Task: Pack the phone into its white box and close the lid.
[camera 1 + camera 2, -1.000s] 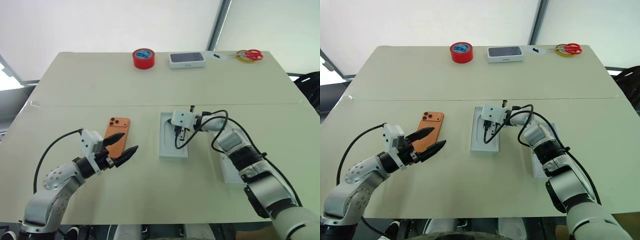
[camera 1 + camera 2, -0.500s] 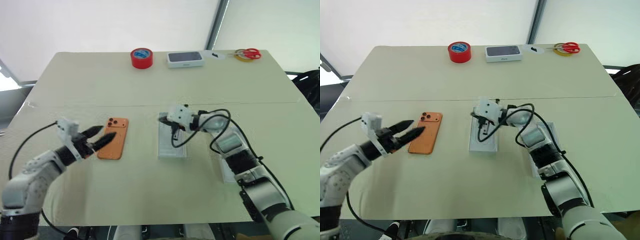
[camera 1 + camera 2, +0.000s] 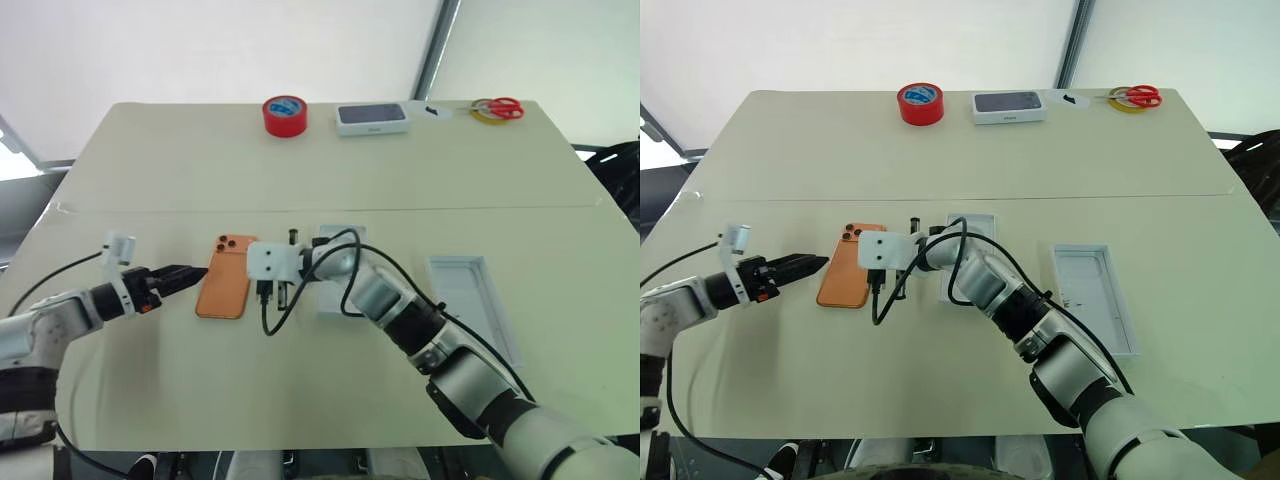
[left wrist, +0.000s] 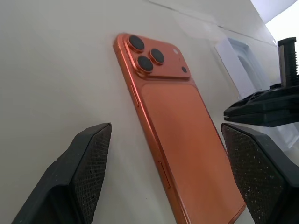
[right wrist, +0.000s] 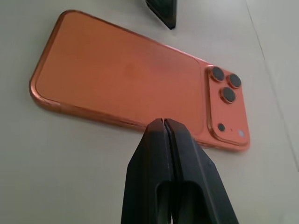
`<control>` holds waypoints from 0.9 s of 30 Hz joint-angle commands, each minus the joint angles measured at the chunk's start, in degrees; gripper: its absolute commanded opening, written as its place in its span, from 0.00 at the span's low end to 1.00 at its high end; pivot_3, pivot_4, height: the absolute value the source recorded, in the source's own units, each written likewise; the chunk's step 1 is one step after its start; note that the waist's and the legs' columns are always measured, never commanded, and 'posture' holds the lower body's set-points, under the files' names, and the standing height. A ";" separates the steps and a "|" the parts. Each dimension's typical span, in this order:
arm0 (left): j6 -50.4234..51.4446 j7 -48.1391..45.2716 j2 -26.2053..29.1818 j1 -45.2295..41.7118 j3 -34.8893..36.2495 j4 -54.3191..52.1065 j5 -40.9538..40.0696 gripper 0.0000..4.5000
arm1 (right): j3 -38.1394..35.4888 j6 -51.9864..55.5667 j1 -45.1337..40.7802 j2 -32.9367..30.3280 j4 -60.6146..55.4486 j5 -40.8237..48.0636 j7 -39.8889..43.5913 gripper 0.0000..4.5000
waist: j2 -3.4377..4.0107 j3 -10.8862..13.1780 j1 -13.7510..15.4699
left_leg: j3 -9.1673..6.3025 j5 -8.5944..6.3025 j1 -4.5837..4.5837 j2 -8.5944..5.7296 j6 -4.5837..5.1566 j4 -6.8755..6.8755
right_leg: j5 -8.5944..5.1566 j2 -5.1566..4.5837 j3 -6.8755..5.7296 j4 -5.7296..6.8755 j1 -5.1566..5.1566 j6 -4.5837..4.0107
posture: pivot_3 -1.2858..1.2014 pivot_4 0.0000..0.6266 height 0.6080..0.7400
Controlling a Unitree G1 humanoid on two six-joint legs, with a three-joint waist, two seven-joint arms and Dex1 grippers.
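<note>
The phone (image 3: 227, 277) is lying flat and camera-side up on the table (image 3: 300, 180), its long axis running away from the robot, lens cluster at the far end, and both claws are closing in from opposite long sides. The left gripper (image 3: 190, 276) is sitting just off the phone's left edge with its fingers spread wide and nothing between them (the wrist view has the phone framed squarely between the two pads). The right gripper (image 5: 164, 128) is pinched fully together and empty, its tip hanging just beside the phone's right long edge, so it looks set to nudge rather than grasp. The left one looks the better placed to take the phone across its width. The white box (image 3: 341, 280) is waiting just to the right of the phone, partly behind the right arm, which is crossing over it, and the lid (image 3: 470, 300) is lying further right, well apart, open side up. Around the phone the table is bare, with the front edge well off, so there is sliding room.
</note>
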 commanded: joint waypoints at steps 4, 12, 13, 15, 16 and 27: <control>4.24 -5.70 0.04 -2.31 -6.64 4.92 4.85 0.88 | 0.69 -2.09 -2.23 0.16 2.78 -3.18 -1.37 0.01 | -0.01 -0.02 -0.10 | 0.08 0.00 0.02 -0.03 0.01 0.06 | 0.00 -0.04 0.00 0.11 0.00 0.01 | 0.52 0.24 0.92; 10.93 -9.67 -2.12 -2.96 -9.47 5.51 5.15 0.88 | -0.01 -1.98 -1.82 0.47 2.31 -3.08 -1.01 0.01 | 0.01 -0.07 0.00 | 0.08 -0.01 0.12 -0.06 0.03 0.08 | 0.00 -0.09 0.00 0.33 0.01 0.01 | 0.52 0.24 0.92; 11.66 -9.77 -2.55 -3.29 -9.03 5.44 4.73 0.88 | -0.32 -1.80 -1.87 0.45 2.43 -2.99 -1.02 0.01 | 0.00 -0.09 0.03 | 0.08 -0.01 0.14 -0.06 0.03 0.08 | 0.00 -0.09 0.00 0.38 0.01 0.01 | 0.52 0.24 0.92; 13.38 -9.65 -3.27 -4.04 -7.86 5.48 3.80 0.88 | -0.66 -1.53 -1.97 0.39 2.65 -3.02 -0.87 0.01 | 0.00 -0.10 0.04 | 0.08 -0.01 0.18 -0.08 0.03 0.08 | 0.00 -0.11 0.00 0.41 0.03 0.01 | 0.52 0.24 0.92; 14.02 -9.59 -3.50 -4.38 -7.45 5.53 3.62 0.88 | -0.70 -1.56 -1.97 0.33 2.63 -3.08 -0.77 0.01 | -0.01 -0.11 0.06 | 0.08 -0.01 0.18 -0.08 0.03 0.08 | 0.00 -0.12 0.00 0.42 0.03 0.01 | 0.52 0.24 0.92; 15.53 -2.45 -5.77 -7.01 -8.05 1.86 8.27 0.88 | 0.01 -0.61 -0.79 -2.60 -1.91 -2.31 7.31 0.01 | 0.01 -0.23 1.33 | 0.03 -0.02 0.33 -0.21 0.06 0.13 | 0.00 -0.25 0.00 0.49 0.07 0.01 | 0.52 0.24 0.92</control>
